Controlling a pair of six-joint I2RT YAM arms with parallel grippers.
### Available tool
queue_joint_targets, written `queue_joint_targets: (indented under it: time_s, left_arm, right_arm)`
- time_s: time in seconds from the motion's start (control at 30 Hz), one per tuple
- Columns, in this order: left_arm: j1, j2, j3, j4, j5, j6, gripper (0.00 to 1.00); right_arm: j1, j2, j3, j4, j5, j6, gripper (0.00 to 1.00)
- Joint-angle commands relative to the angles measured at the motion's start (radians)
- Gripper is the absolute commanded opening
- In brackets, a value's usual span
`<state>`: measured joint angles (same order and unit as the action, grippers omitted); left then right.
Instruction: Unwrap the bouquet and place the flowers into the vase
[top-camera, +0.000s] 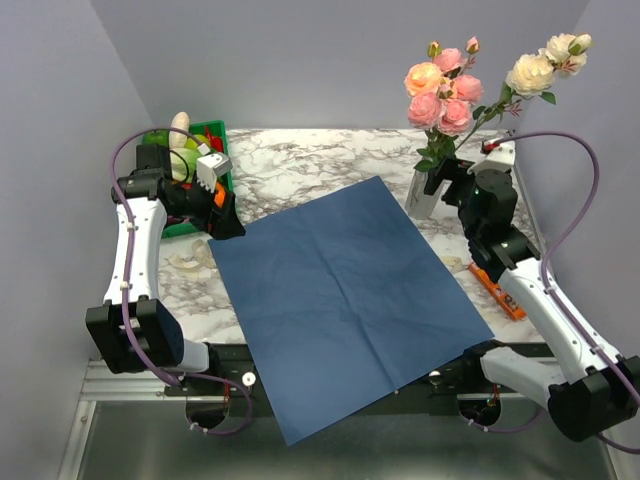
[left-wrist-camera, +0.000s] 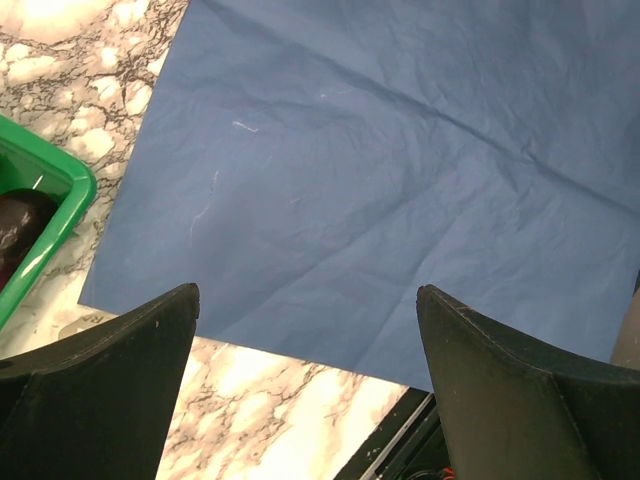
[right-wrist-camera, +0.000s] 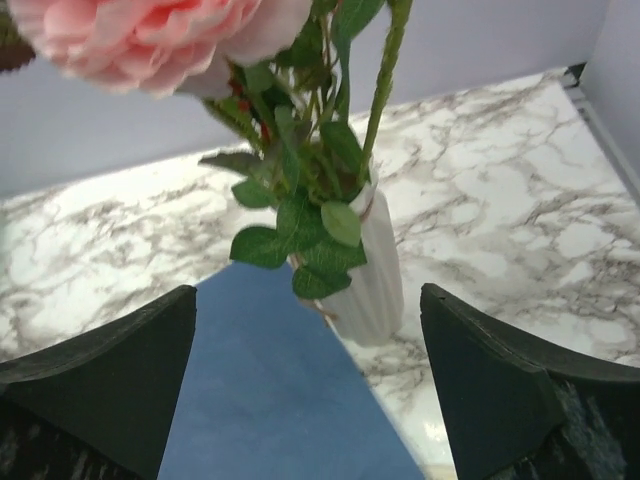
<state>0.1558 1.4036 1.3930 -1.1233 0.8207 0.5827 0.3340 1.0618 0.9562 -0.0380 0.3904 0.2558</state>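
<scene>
a green tray (top-camera: 212, 140) sits at the far left corner of the desk (top-camera: 300, 165), next to the left gripper (top-camera: 228, 222), whose jaws are spread wide over the left edge of the blue paper sheet (top-camera: 345, 300). the sheet lies flat across the middle and overhangs the near edge. toward the far right corner, the flowers (top-camera: 450, 85) stand in the vase (top-camera: 424, 195), with the right gripper (top-camera: 447, 180) just beside it, fingers apart and holding nothing.
</scene>
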Motion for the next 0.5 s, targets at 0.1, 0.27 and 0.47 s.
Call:
queue_joint_targets:
  time_s: [0.1, 0.27, 0.47]
  left_arm:
    - [-0.018, -0.031, -0.060, 0.112, 0.021, -0.099, 0.99]
    - [-0.044, -0.032, -0.057, 0.140, 0.008, -0.127, 0.99]
    - [-0.050, -0.051, -0.077, 0.207, -0.015, -0.172, 0.99]
  right_arm:
    - [0.123, -0.135, -0.125, -0.132, -0.144, 0.048, 1.00]
    - [0.234, -0.229, -0.172, -0.192, -0.123, 0.106, 1.00]
    - [0.252, -0.414, -0.266, -0.229, -0.130, 0.131, 1.00]
